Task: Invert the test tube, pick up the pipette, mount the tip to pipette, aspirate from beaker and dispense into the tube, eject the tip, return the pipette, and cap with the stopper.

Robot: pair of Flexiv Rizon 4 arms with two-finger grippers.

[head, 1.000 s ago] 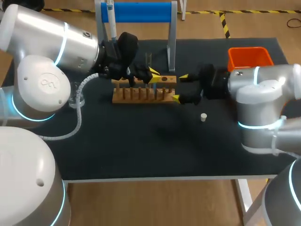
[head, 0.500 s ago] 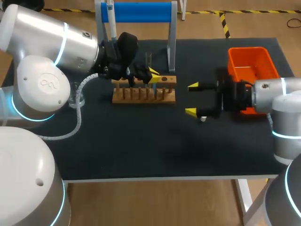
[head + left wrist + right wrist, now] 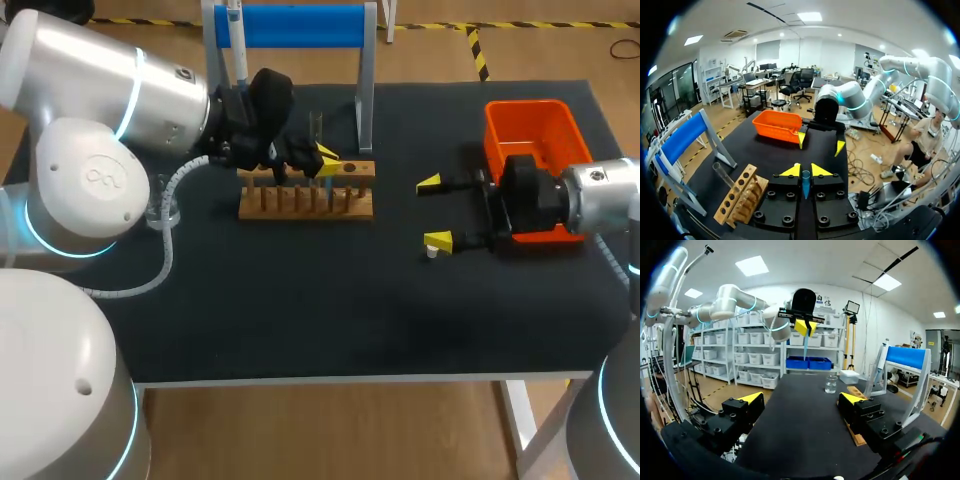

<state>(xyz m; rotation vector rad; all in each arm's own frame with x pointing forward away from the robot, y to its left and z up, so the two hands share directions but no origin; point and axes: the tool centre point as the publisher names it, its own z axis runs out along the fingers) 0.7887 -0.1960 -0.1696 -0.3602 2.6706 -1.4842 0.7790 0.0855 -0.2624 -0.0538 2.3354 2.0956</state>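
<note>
between the yellow tips of the left gripper (image 3: 805, 171) a slim blue pipette tip (image 3: 805, 185) is pinched from both sides, so the fingers are clenched on it. in the head view this gripper is placed at the upper middle of the frame, right over the wooden rack (image 3: 305, 203). the pipette tip is held upright above the rack's right half. whether its lower end is seated in a hole cannot be told.

the right gripper (image 3: 434, 212) is seen right of centre with its fingers released and spread wide. a small white stopper (image 3: 431, 253) is lying on the black table (image 3: 300, 310), just beside the lower yellow tip. contact with that tip cannot be told. behind the right wrist, at the upper right, an orange bin (image 3: 535, 120) is set on the table.

the pipette (image 3: 236, 40) is hung on the blue stand (image 3: 300, 25) at the top of the frame, left of centre, behind the rack. a glass beaker (image 3: 165, 212) is placed at the left of the frame, partly hidden by the left arm (image 3: 100, 110).

from the right wrist view, the beaker is seen ahead of the open fingers, well apart from them. the rack is partly hidden behind one finger there, and the left gripper is seen beyond with the blue pipette tip hanging from its tips.
</note>
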